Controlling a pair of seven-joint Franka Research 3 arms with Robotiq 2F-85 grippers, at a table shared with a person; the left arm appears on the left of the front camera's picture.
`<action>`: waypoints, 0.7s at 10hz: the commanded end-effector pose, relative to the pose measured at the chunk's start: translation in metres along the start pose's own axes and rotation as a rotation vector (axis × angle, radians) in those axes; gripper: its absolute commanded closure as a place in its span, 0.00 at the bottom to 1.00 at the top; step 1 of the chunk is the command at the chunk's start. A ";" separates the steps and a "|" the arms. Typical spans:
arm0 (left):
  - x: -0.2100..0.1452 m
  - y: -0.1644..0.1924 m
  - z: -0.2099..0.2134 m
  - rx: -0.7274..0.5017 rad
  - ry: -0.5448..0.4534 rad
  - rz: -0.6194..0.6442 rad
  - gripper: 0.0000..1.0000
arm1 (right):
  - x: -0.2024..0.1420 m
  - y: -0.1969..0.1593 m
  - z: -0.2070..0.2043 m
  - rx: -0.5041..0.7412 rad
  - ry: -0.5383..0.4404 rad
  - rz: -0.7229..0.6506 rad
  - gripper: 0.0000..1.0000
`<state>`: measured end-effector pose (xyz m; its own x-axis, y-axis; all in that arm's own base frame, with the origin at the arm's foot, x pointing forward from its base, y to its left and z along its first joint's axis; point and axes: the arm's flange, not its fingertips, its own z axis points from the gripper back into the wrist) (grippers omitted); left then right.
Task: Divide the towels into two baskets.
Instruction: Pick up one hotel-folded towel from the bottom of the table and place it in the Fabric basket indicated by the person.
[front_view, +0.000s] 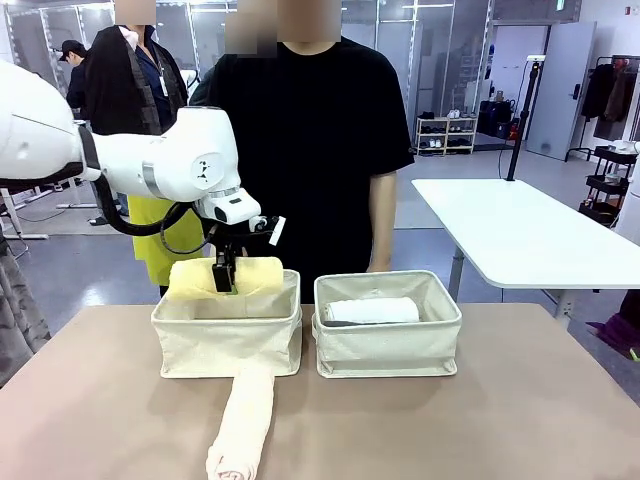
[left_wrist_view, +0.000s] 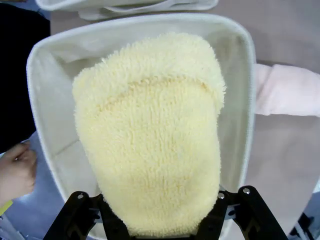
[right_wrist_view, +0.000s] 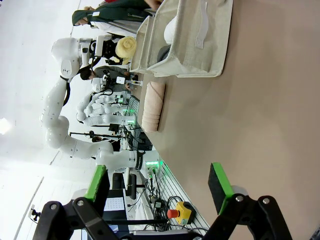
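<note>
Left gripper (front_view: 222, 272) clamped on the yellow towel (front_view: 262, 276) over the left basket (front_view: 228, 348).
White towel (front_view: 370, 311) lies in the right basket (front_view: 388, 352); pink towel (front_view: 243, 420) on the tabletop (front_view: 480, 420) before the left basket; right gripper (right_wrist_view: 160, 185) jaws apart.

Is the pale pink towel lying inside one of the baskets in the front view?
No: the pale pink towel lies on the table in front of the left basket, outside its walls.
</note>
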<state>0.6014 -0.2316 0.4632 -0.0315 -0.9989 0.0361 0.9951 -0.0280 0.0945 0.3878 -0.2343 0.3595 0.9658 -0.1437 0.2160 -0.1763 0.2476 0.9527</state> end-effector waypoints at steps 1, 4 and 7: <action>0.006 0.025 -0.003 -0.011 0.022 0.023 0.61 | -0.003 0.005 -0.003 -0.016 -0.002 -0.020 0.00; 0.002 0.022 -0.012 -0.004 -0.001 0.010 0.61 | -0.003 0.005 -0.003 -0.016 -0.002 -0.020 0.00; 0.002 0.022 -0.012 -0.004 -0.001 0.010 0.61 | -0.003 0.005 -0.003 -0.016 -0.002 -0.020 0.00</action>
<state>0.6300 -0.2405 0.4495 -0.0247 -0.9986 0.0478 0.9969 -0.0210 0.0753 0.3878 -0.2343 0.3595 0.9657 -0.1437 0.2161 -0.1763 0.2476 0.9527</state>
